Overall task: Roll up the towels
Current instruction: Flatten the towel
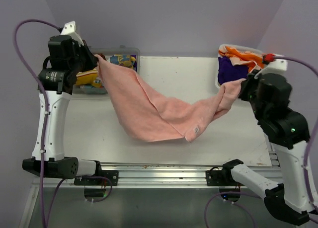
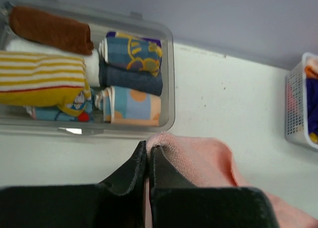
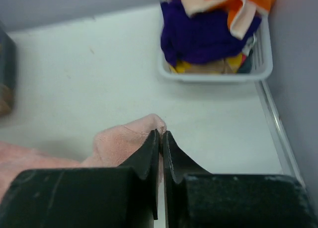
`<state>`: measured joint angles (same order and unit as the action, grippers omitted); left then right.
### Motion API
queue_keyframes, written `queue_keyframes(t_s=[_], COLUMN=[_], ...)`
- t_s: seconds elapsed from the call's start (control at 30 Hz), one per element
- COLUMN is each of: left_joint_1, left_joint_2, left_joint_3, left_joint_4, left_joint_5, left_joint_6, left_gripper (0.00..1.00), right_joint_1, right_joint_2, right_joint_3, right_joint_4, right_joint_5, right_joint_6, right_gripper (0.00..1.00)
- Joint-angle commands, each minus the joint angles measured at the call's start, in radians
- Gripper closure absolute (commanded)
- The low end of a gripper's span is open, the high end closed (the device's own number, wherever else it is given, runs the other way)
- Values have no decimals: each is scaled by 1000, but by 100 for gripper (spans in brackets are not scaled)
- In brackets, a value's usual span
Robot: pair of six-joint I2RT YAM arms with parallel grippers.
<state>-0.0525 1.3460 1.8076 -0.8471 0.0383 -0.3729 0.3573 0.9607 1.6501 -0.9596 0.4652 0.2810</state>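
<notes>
So this looks like somewhere in the middle of the job. The clear bin point(image 2: 169, 64) at the far left of the counter point(image 1: 189, 74) already has a bunch of rolled towels point(image 2: 130, 78) packed in side by side: blue patterned ones, a yellow striped one, a brown one. Those I'd count as done. Over at the far right the white basket point(image 3: 214, 78) holds a loose heap with a purple towel point(image 3: 208, 34) and an orange-and-cream towel point(image 3: 248, 2) on top. None of that is rolled, so there's a fair bit left.

The one in play is the pink towel point(image 1: 159, 111). The left tool point(image 2: 147, 156) is pinched tight on one corner of it, up by the bin, and the right tool point(image 3: 161, 138) is pinched tight on another corner, just on the near side of the basket. The towel hangs between them like a hammock, corners lifted, with the sagging middle and its white label point(image 1: 196, 130) in the air above the counter toward the near edge. It's doubled over itself and creased, not flat.

My read: this towel is at the spread-it-out stage, with no roll started on it at all. It needs laying flat, then rolling, then a spot in the bin, and after that there's the whole basket pile to get through
</notes>
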Motion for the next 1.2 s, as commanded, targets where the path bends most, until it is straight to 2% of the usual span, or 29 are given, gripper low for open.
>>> queue_keyframes(t_s=[0.0, 0.03, 0.07, 0.1, 0.13, 0.17, 0.2, 0.27, 0.33, 0.43, 0.57, 0.63, 0.73, 0.87, 1.03, 1.17], left_joint_1=[10, 8, 6, 8, 8, 8, 6, 8, 8, 6, 5, 3, 3, 3, 3, 3], left_joint_2=[89, 120, 155, 227, 257, 277, 281, 207, 154, 70, -98, -155, -217, -203, -159, -150], left_joint_3=[-184, -209, -229, -231, -225, -215, -220, -275, -335, -451, -692, -825, -948, -1011, -992, -988], left_joint_4=[92, 104, 103, 94, 77, 48, 45, 83, 100, 60, 39, 48, 71, 86, 57, 74], left_joint_5=[77, 80, 78, 69, 58, 54, 55, 55, 22, 8, -34, -34, -15, -21, -90, -83], left_joint_6=[15, 29, 35, 41, 46, 46, 46, 40, 25, 0, -63, -110, -167, -211, -254, -262], left_gripper=[100, 100, 93, 74, 63, 55, 41, 22, 16, 18, 23, 25, 26, 27, 27, 27], right_joint_1=[-4, -7, -14, -17, -15, -17, -15, -15, -14, 41, 292, 362, 475, 648, 730, 762], right_joint_2=[84, 111, 145, 183, 256, 277, 283, 238, 178, 156, 171, 187, 222, 340, 507, 570], right_joint_3=[-215, -248, -283, -286, -285, -283, -289, -341, -390, -466, -580, -624, -731, -713, -717, -733], right_joint_4=[-64, -54, -60, -74, -93, -111, -105, -44, 8, 39, 59, 77, 163, 225, 297, 347], right_joint_5=[84, 72, 58, 47, 43, 35, 1, -66, -172, -211, -172, -181, -220, -201, -200, -220], right_joint_6=[55, 55, 53, 58, 63, 82, 90, 96, 110, 141, 231, 309, 389, 423, 445, 455], right_gripper=[100, 85, 69, 54, 35, 31, 27, 26, 23, 23, 23, 23, 23, 21, 20, 28])
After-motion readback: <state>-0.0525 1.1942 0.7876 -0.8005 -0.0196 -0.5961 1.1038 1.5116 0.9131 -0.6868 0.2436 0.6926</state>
